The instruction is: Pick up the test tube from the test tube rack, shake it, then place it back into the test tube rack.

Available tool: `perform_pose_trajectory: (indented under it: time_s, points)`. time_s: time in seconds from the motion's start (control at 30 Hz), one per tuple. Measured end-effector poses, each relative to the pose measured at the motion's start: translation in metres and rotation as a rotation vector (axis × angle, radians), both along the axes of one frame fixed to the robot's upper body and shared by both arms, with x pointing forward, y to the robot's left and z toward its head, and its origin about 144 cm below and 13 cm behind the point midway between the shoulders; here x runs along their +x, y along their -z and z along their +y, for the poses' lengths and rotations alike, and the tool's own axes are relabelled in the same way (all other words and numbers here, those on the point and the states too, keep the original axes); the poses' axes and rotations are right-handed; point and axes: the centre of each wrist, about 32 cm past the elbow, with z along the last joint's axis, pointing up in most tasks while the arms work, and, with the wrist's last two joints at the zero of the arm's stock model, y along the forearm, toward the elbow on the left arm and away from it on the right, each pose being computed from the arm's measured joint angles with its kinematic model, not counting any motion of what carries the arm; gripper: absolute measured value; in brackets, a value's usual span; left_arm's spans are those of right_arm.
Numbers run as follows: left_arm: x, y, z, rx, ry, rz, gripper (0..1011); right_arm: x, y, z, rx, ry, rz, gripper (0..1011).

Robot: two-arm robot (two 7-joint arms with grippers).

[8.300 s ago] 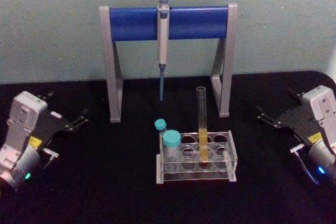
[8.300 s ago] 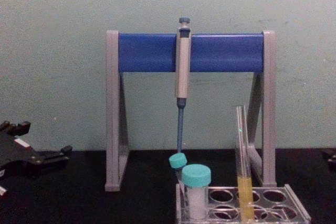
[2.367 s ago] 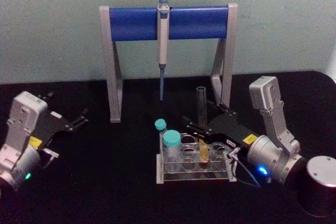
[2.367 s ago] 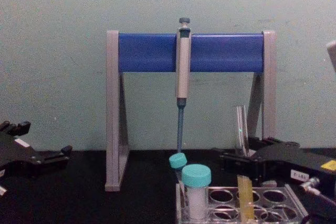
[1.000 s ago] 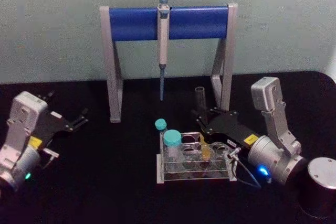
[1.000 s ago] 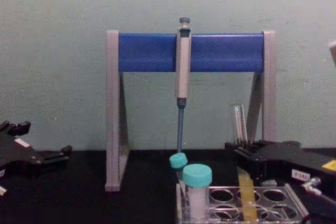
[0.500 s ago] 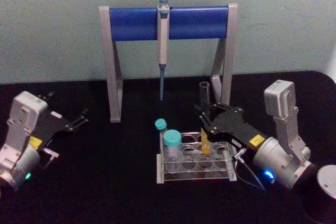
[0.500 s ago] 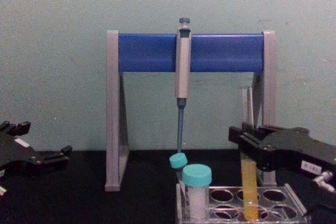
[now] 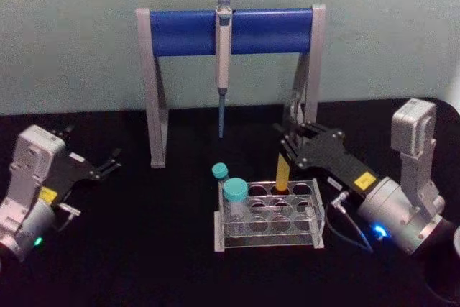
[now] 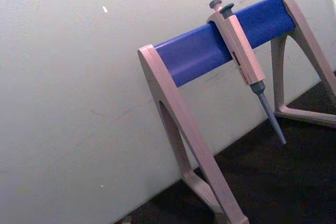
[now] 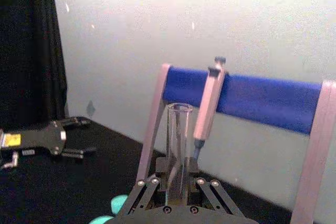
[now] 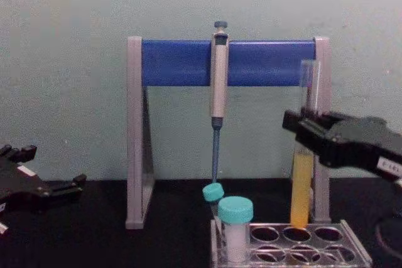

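Two grippers show in the head view. The right gripper (image 9: 287, 145) hangs just behind and above the rack (image 9: 269, 236), its fingers closed tight on the test tube (image 9: 282, 170). The tube stands upright over a hole in the rack's back row, its yellow-orange part below the fingers and its clear top above them. The left gripper (image 9: 111, 163) hovers a little above the black table (image 9: 158, 249), well to the left of the rack, with its fingers wide apart and holding nothing. Two teal-capped vials (image 9: 235, 190) stand at the rack's left end. The grey-and-blue stand (image 9: 273, 30) rises behind the rack, and a pipette (image 9: 223, 55) hangs from its bar.

The left wrist view looks up at the stand and the hanging pipette.

In the right wrist view, the two pads press on either side of the glass, which rises straight up between them with its open mouth uppermost. Farther off, the left gripper hovers a little above the table with its fingers parted.

In the chest view, the right gripper reaches in above the rack's right half and clamps the tube at the clear glass just above the liquid. The round bottom of the tube hangs level with the rack's top plate, over a back hole; I cannot tell whether it has cleared the hole. The left gripper hovers low, far to the left of the rack.
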Motion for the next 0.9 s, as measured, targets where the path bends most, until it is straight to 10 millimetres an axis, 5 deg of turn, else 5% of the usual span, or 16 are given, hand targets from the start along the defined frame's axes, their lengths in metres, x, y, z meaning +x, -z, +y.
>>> perform_pose_trajectory:
  time_s: [0.4, 0.9]
  points:
    - [0.000, 0.000, 0.000, 0.000, 0.000, 0.000, 1009, 0.003, -0.017, -0.001, 0.026, -0.019, -0.074, 229]
    - [0.000, 0.000, 0.000, 0.000, 0.000, 0.000, 1010, 0.022, -0.012, 0.007, 0.028, -0.038, -0.069, 229]
